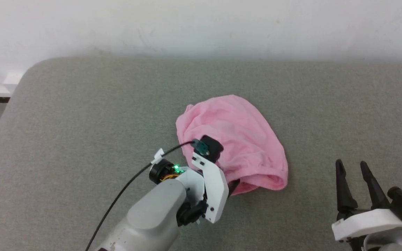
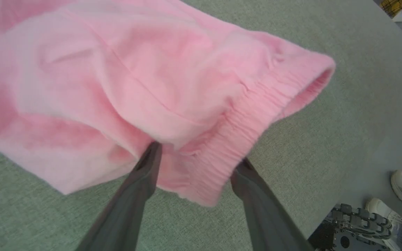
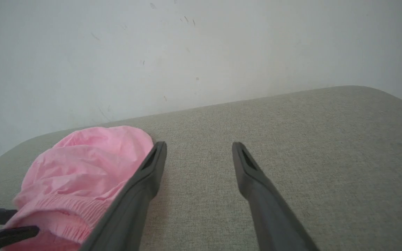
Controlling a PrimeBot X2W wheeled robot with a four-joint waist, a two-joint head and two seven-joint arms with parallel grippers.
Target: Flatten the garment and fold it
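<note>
The garment is lying bunched at the middle of the grey cushion. Its long axis is running from far left to near right, and its gathered waistband is facing the robot. The left arm is reaching in from the near side, with the left gripper spread open astride the waistband. The right gripper is hovering wide open and empty to the garment's right, fingers pointing away.
</note>
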